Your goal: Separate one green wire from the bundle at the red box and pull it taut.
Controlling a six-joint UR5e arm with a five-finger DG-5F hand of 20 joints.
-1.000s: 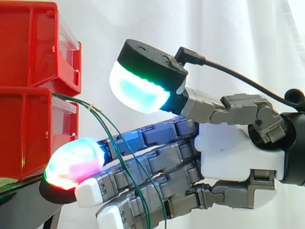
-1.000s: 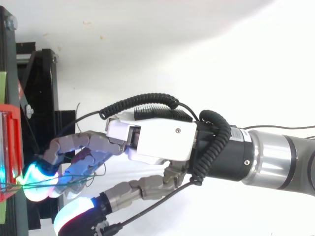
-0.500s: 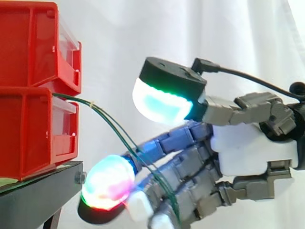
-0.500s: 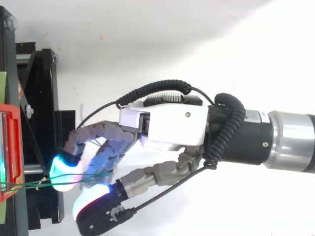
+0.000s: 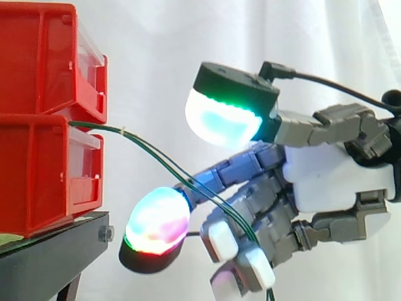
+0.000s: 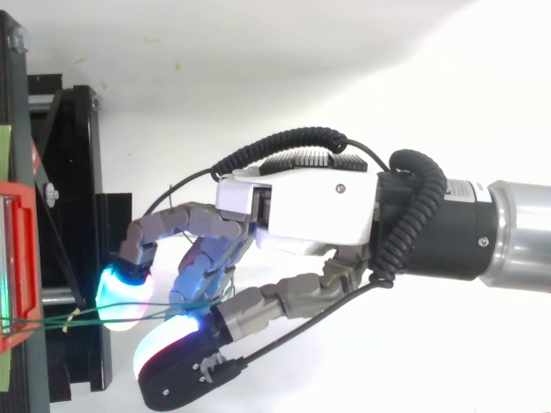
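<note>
Hand (image 5: 332, 185) back, green wires (image 5: 103, 128) between fingers (image 5: 241, 172)

You'll see the robot hand (image 5: 332, 182) has a white palm housing (image 6: 301, 215) with a small screw (image 6: 342, 187) on its back. Grey segmented fingers (image 5: 238, 170) run from that housing to thick pads (image 5: 156, 222): one cyan-white under a black cap (image 5: 235, 81), one green, magenta and red, others plain white. Behind the housing sit a black wrist collar (image 6: 456, 232) and silver arm (image 6: 521, 237).
</note>
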